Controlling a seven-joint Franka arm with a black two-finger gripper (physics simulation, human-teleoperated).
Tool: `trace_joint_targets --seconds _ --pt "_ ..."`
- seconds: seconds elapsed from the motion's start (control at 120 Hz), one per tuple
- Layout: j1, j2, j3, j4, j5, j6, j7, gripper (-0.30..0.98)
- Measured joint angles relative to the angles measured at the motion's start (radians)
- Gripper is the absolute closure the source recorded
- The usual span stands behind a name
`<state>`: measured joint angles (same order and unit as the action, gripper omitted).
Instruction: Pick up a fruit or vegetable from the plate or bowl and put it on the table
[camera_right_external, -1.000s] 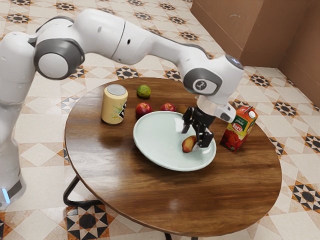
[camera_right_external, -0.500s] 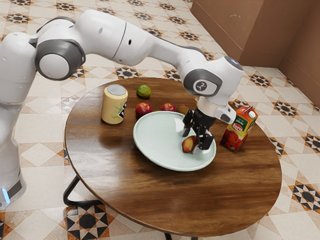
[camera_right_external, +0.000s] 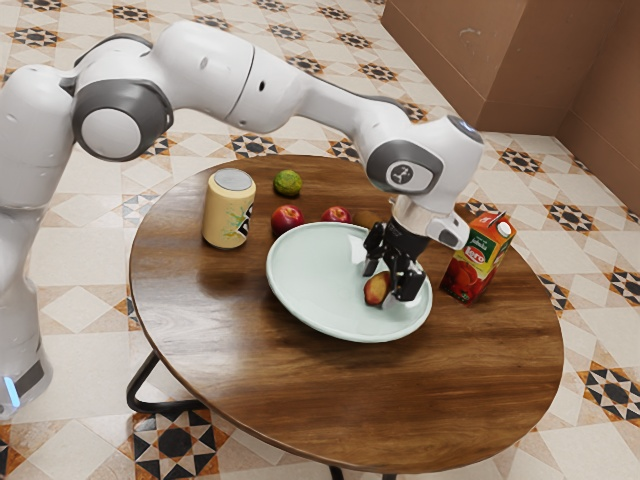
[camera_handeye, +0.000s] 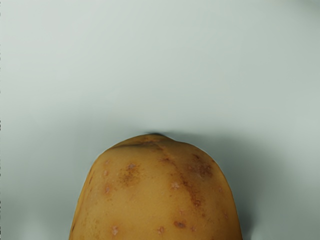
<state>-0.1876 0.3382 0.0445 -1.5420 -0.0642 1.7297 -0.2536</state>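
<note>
**Firm fruit, rounded flanks: squeeze at the middle**

In the exterior view, left to right: the yellow can (camera_right_external: 229, 210) stands at the plate's ten o'clock, a red apple (camera_right_external: 288, 221) near eleven. On the plate (camera_right_external: 316, 290), toward four o'clock from its centre, lies the blotchy golden-red fruit (camera_right_external: 376, 290). It looks firm and fairly light; smooth, curved skin might slip, so grip its widest part, gently against bruising. The gripper (camera_right_external: 389, 284) is down around it, fingers on either side. The juice carton (camera_right_external: 474, 262) stands near three.
</note>
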Motion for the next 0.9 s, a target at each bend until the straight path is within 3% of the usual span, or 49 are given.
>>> trace_joint_targets --seconds 0.375,0.633,0.9 --pt "0.019 0.015 0.000 0.009 0.001 0.001 0.004 0.17" --pt "0.026 0.014 0.000 0.009 0.001 0.001 0.005 0.43" --pt "0.078 -0.060 0.025 0.073 0.012 -0.050 0.014 0.46"
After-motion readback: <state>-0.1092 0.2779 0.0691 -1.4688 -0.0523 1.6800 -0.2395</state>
